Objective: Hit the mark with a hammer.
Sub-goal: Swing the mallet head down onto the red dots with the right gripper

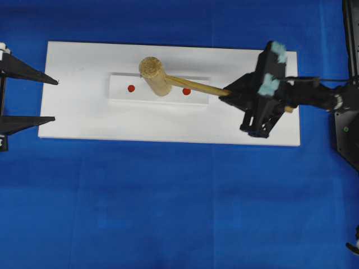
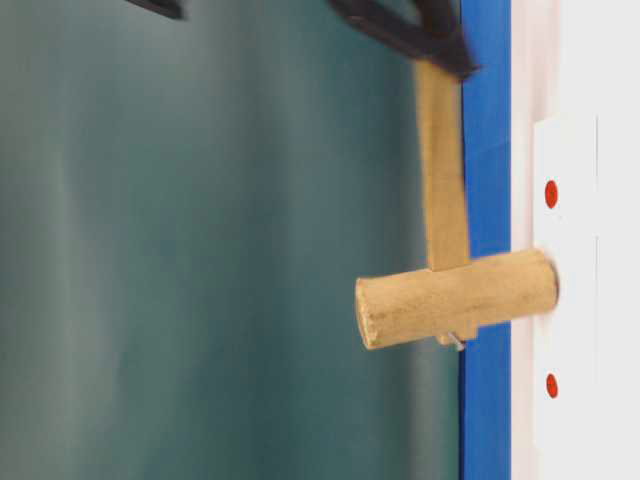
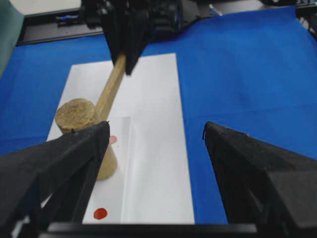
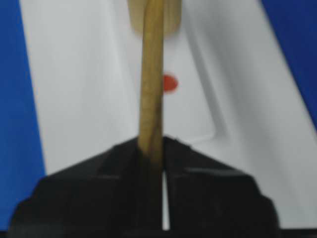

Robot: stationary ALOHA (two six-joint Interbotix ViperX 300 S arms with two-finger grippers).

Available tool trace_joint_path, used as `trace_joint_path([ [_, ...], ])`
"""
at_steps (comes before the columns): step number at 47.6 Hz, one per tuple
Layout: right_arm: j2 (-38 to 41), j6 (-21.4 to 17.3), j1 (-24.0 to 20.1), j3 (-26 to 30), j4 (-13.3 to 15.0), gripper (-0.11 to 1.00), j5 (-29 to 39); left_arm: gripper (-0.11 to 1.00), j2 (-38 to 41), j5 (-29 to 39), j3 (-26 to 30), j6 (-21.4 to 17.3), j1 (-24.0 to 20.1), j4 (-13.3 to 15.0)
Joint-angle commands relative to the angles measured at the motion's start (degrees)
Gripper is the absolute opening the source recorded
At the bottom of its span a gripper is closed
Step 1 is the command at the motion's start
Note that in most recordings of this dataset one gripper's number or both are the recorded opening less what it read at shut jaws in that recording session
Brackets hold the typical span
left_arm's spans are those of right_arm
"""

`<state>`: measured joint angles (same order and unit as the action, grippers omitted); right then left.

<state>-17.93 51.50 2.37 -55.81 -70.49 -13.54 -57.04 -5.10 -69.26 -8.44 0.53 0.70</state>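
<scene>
The hammer (image 1: 157, 78) is a light wooden mallet. Its head stands end-down on the white strip (image 1: 120, 81), between the two end dots (image 1: 131, 88) (image 1: 187, 91). The mark, the middle dot, is hidden under the head in every view. In the table-level view the head's face (image 2: 455, 298) meets the strip between the two visible dots. My right gripper (image 1: 227, 94) is shut on the hammer's handle (image 4: 151, 89), also seen in its wrist view (image 4: 151, 144). My left gripper (image 1: 55, 101) is open and empty at the board's left edge, apart from the hammer (image 3: 74, 115).
The strip lies on a white board (image 1: 78, 112) on a blue cloth. In the left wrist view (image 3: 156, 129) the near end dot (image 3: 100, 213) lies between my left fingers. The right arm's base (image 1: 348, 129) stands at the right edge.
</scene>
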Motion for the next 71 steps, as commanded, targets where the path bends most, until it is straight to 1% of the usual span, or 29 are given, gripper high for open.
trace_joint_path([
  [1,-4.83,0.35,-0.26,0.0,0.7,0.03,-0.88,0.74,0.26,-0.26,0.7,0.0,0.0,0.09],
  [10,-14.59,1.76,-0.26,-3.78,0.97,0.03,-0.7,0.74,0.18,-0.35,0.7,0.0,-0.09,0.09],
  [15,-19.25,2.99,-0.26,-5.1,0.97,0.03,0.62,0.74,0.18,-0.26,0.7,0.0,0.0,0.09],
  [23,-22.41,4.13,-0.26,-5.98,0.97,0.03,1.76,0.74,0.18,-0.26,0.7,0.0,0.0,0.0],
  [34,-21.62,4.31,-0.35,-6.59,0.97,0.03,1.49,0.74,0.09,-0.26,0.79,0.0,0.0,0.09],
  [41,-17.84,4.13,-0.26,-9.49,0.7,0.03,-0.97,0.74,0.0,-0.26,0.79,0.0,-0.09,0.09],
  [43,-15.56,3.87,-0.26,-10.55,0.26,0.03,-1.32,0.74,0.09,-0.35,0.7,0.0,0.0,0.09],
  [47,-9.93,3.34,-0.26,-11.87,-2.2,0.03,-0.7,0.74,0.0,-0.35,0.7,0.0,-0.09,0.0],
  [50,-5.89,3.25,-0.26,-11.69,-3.87,0.03,0.79,0.74,0.0,-0.35,0.79,0.0,0.0,0.09],
  [53,-4.22,3.34,-0.26,-10.99,-4.04,0.03,1.67,0.74,0.0,-0.35,0.79,-0.09,0.0,0.0],
  [61,-5.45,3.87,-0.26,-10.11,-3.78,0.03,0.26,0.74,0.0,-0.26,0.7,0.0,-0.09,0.09],
  [66,-8.96,4.04,-0.26,-9.93,-3.78,0.03,-0.88,0.74,-0.09,-0.26,0.7,0.0,-0.09,0.09],
  [71,-13.45,4.13,-0.26,-8.96,-3.08,0.03,-0.62,0.74,0.0,-0.26,0.79,0.0,-0.09,0.09],
])
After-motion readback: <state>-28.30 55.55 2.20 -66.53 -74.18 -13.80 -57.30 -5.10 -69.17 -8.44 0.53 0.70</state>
